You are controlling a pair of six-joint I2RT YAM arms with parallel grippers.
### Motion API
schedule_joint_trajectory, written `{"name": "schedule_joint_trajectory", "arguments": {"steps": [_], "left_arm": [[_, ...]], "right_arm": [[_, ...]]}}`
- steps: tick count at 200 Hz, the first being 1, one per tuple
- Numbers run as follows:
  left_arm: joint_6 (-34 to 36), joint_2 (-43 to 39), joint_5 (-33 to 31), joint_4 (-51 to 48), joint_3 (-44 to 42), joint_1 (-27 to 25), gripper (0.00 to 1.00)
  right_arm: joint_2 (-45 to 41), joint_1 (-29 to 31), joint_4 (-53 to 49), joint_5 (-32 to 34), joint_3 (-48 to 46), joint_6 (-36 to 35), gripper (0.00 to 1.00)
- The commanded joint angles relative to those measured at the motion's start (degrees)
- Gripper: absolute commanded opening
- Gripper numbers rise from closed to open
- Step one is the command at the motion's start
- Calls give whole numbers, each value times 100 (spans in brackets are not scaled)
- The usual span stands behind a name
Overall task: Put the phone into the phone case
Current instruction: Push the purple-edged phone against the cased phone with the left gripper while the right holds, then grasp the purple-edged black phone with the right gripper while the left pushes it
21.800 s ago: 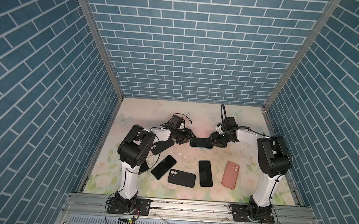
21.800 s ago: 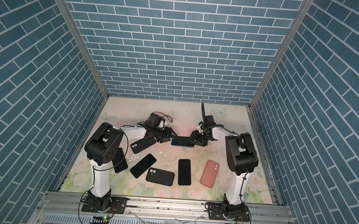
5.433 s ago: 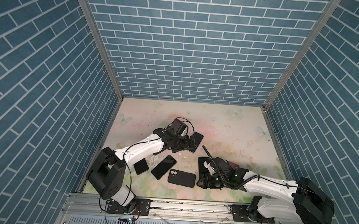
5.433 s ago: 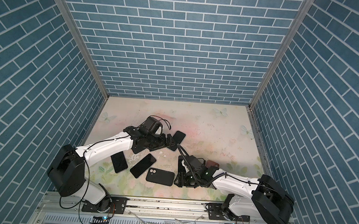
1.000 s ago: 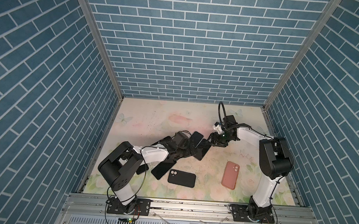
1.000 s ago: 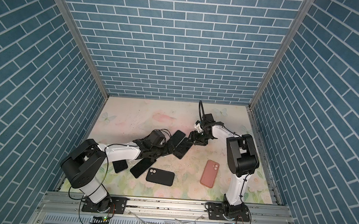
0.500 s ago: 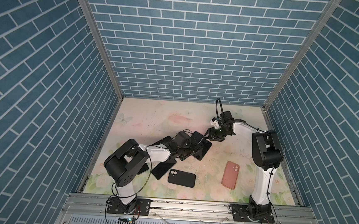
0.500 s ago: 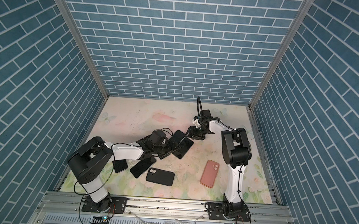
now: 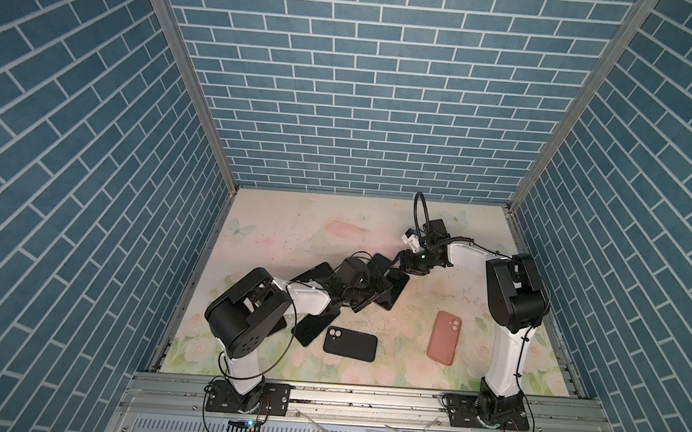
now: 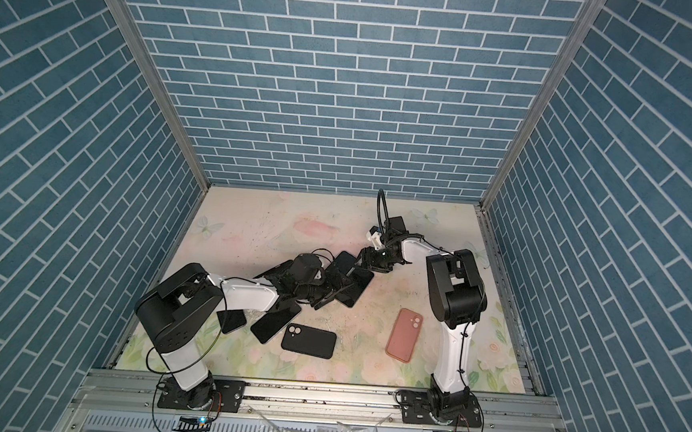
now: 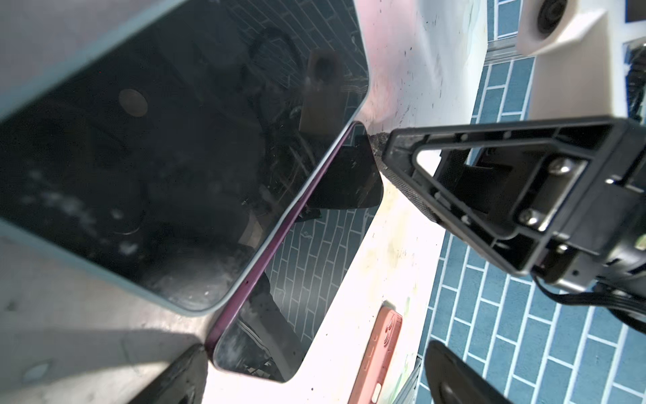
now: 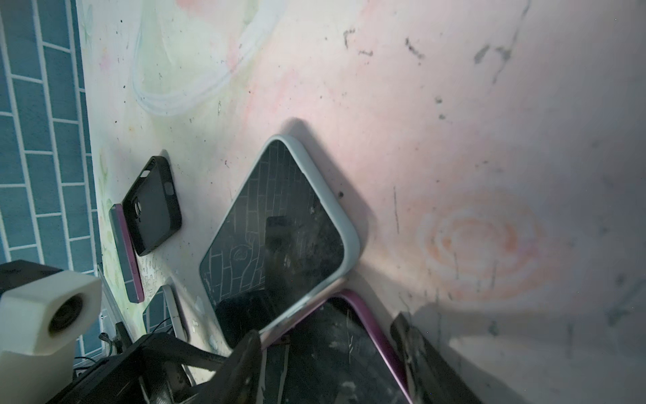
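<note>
We see the floral worktop [image 9: 293, 230] carrying everything, and both arms lean in over its middle: the right arm [image 9: 509, 295] from the right side, the left arm [image 9: 245, 314] from the left. The left pincer [image 11: 314, 349] sits low with its jaws spread wide and nothing gripped. One corner of the purple-rimmed phone [image 11: 314, 262] lies between its fingertips [image 11: 181, 377]. The right pincer [image 12: 325, 328] straddles the opposite end of that phone, one finger on each side, and we cannot tell whether it clamps the phone or only brackets it. The phone lies screen up near the middle of the worktop, outside any case. A pale-cased phone [image 12: 279, 224] overlaps one of its long edges. Nearer the front, a dark phone [image 9: 313, 327] lies screen up, partly beneath the left arm. Just beside it we find the black phone case [image 9: 350, 344], back up with its camera cutout showing. The pink phone case [image 9: 444, 337] lies back up towards the front right, near the right arm's upright link and well apart from the purple-rimmed phone.
</note>
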Motion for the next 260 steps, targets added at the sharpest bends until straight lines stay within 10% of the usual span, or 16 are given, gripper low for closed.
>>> {"name": "schedule_joint_trajectory", "arguments": {"steps": [1,86,163,260], "left_arm": [[-84,314,17,-334,-172,-83,98],[-131,227,-131,-325,-224,-139,99],[100,-736,-156,-3181,442,-398,99],[-1098,-170,-180,-1519,55,-891,99]], "right_arm": [[-78,168,-462,-71,-453,103,65],[-510,189,-284,43,-1109,280,64],[-435,172,-304,300,-857,451,65],[-289,179,-223,188,-810,508,65]]}}
